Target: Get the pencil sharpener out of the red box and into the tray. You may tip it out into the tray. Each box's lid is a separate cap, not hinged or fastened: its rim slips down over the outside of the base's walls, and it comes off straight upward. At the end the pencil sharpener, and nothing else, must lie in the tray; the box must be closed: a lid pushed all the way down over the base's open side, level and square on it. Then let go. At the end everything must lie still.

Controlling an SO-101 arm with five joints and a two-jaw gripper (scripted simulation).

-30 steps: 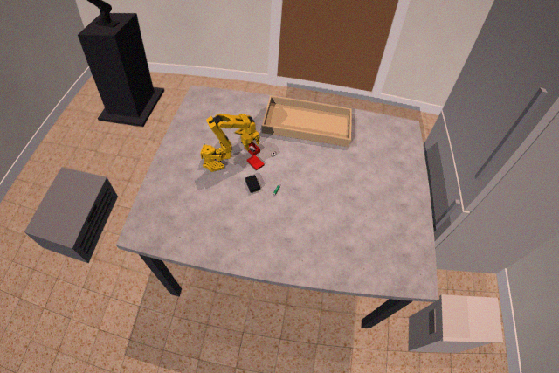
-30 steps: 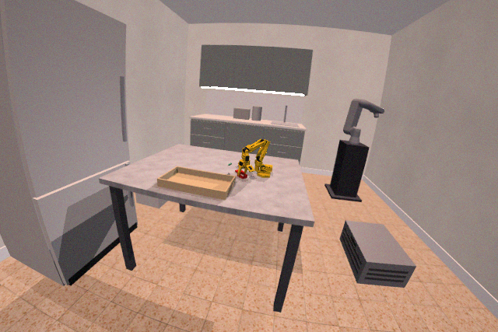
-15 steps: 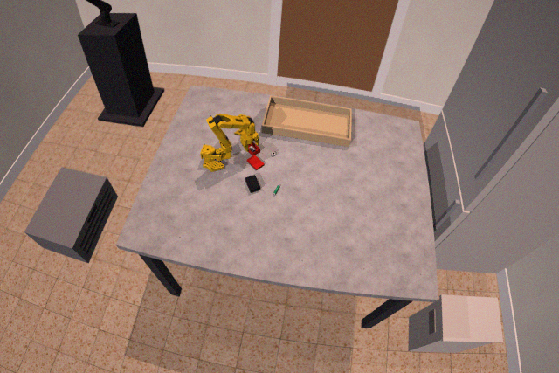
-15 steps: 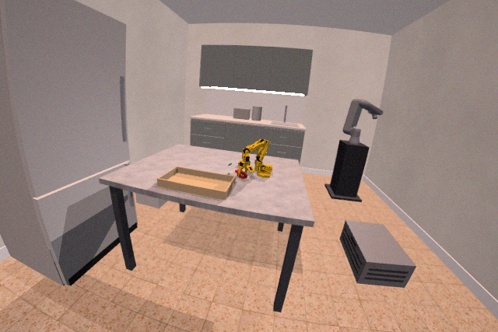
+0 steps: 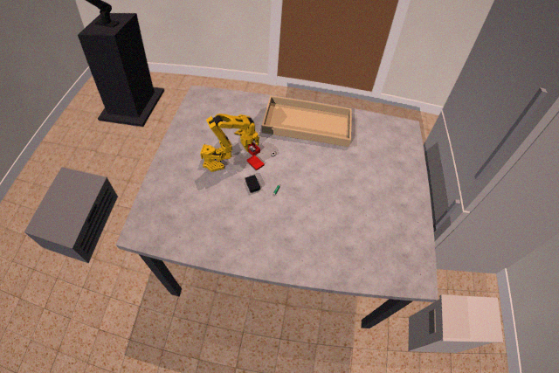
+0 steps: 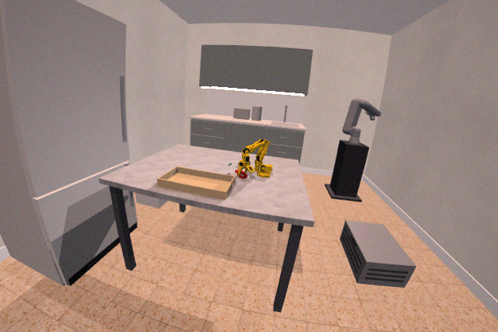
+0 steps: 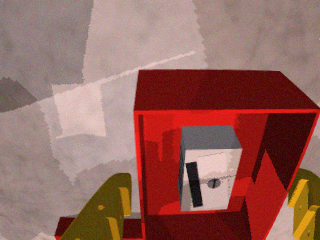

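On the surface (image 5: 315,233) (image 6: 273,195), the tray (image 5: 307,137) (image 6: 191,190) lies near the gripper (image 5: 251,140) (image 6: 245,169) (image 7: 212,175), whose fingers stand apart, clamped on nothing, around the open red box (image 5: 256,151) (image 6: 243,176) (image 7: 215,90). Inside, between them, is the pencil sharpener (image 7: 215,165).

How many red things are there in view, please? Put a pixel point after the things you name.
2: the open red box (image 5: 257,151) (image 6: 243,176) (image 7: 210,90) at the claw (image 7: 210,200), with the pencil sharpener (image 7: 210,172) inside, and the red lid (image 5: 255,162) (image 6: 236,171) on the table beside it. Any small red thing behind the arm could be hidden.
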